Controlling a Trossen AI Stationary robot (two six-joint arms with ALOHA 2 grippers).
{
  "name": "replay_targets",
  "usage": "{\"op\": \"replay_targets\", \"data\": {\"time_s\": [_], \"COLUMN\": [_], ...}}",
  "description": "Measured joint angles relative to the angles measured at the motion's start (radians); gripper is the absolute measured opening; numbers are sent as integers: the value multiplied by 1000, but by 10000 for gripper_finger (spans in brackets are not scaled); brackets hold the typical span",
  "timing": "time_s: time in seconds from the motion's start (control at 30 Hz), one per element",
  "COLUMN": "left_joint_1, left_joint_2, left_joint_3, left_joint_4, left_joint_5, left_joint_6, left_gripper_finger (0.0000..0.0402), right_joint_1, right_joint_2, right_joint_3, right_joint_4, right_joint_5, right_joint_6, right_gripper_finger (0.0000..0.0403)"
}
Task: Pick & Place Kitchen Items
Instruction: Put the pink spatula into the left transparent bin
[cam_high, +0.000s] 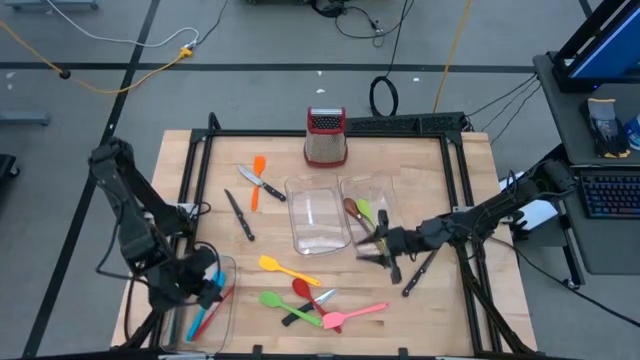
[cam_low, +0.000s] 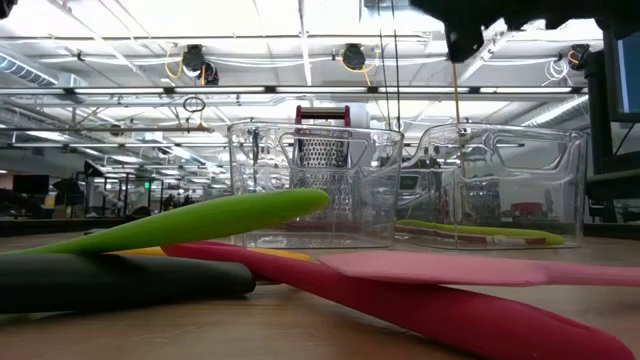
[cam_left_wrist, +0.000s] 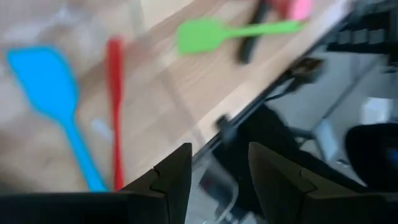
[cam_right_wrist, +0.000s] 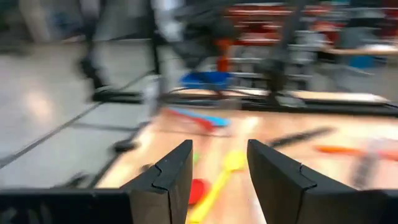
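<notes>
Wooden table (cam_high: 470, 200) bears utensils (cam_high: 290, 268), trays (cam_high: 318, 222), grater (cam_high: 325, 137).

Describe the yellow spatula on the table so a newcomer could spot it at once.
Start from the clear tray in the middle of the wooden table in the high view. Just off that tray's near left corner lies the yellow spatula, flat on bare wood. It is the only yellow utensil; the green, red and pink ones lie closer to the table's front edge.

Two trays (cam_high: 318, 222) sit side by side mid-surface (cam_high: 420, 310), the grater (cam_high: 325, 137) behind them. Knives (cam_high: 262, 184) lie to their left, spatulas (cam_high: 300, 290) in front, and a third tray (cam_high: 226, 300) holding two utensils (cam_high: 205, 318) sits at the front-left corner.
</notes>
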Motion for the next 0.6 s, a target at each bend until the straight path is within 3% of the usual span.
{"op": "replay_targets", "data": {"time_s": [0.13, 0.27, 0.43, 0.6], "left_joint_1": [1, 20, 75, 168], "left_joint_2": [-54, -71, -72, -72], "left_joint_3": [0, 0, 0, 1], "left_joint_4": [79, 219, 307, 284], "left_joint_5": [-185, -330, -383, -405], "left_joint_6": [169, 421, 713, 990], "left_gripper_finger": [161, 161, 161, 161], "right_joint_1": [0, 19, 75, 167], "right_joint_2": [0, 0, 3, 25], "right_joint_3": [0, 0, 0, 1], "right_joint_4": [28, 52, 73, 115], "right_joint_5": [-161, -216, -208, -85], "right_joint_6": [-23, -27, -27, -90], "right_gripper_finger": [144, 144, 144, 144]}}
